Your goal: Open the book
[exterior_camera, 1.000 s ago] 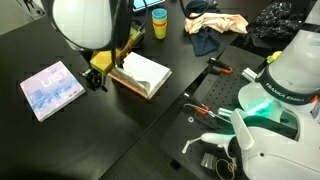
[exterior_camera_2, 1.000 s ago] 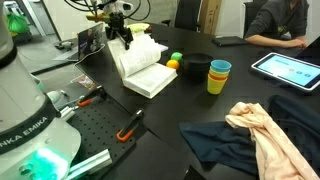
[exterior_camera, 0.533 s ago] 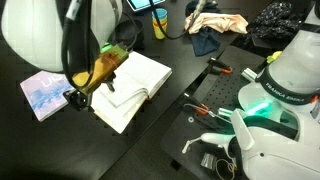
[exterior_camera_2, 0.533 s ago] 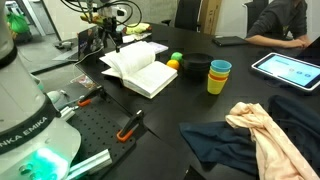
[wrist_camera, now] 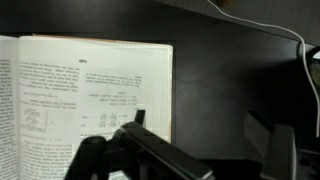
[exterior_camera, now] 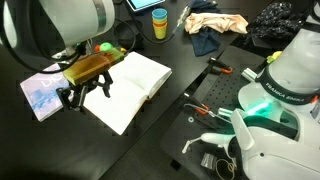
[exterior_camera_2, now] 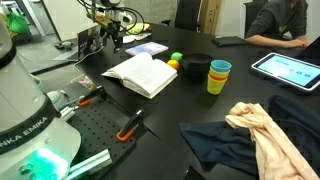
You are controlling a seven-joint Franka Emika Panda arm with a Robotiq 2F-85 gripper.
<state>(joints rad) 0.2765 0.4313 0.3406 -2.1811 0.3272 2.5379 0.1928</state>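
Note:
The book [exterior_camera: 130,85] lies open and flat on the black table, white printed pages up. It also shows in the other exterior view [exterior_camera_2: 145,72], and its right-hand page fills the left of the wrist view [wrist_camera: 90,90]. My gripper [exterior_camera: 85,95] hangs just beyond the book's left edge, between it and the light-blue book, and shows above the table behind the book in an exterior view [exterior_camera_2: 110,35]. In the wrist view the gripper [wrist_camera: 205,140] is open, with part of the white page and bare dark table between the fingers.
A thin light-blue book [exterior_camera: 45,92] lies left of the gripper. Stacked yellow and blue cups [exterior_camera_2: 218,75], a black bowl [exterior_camera_2: 197,68] and small balls [exterior_camera_2: 176,60] stand near the book. Clothes [exterior_camera_2: 265,135], orange-handled tools [exterior_camera_2: 130,125] and a tablet [exterior_camera_2: 285,68] lie around.
The book went from half open, with its cover held up, to lying fully open and flat. The gripper swung down and away past the book's edge and now holds nothing.

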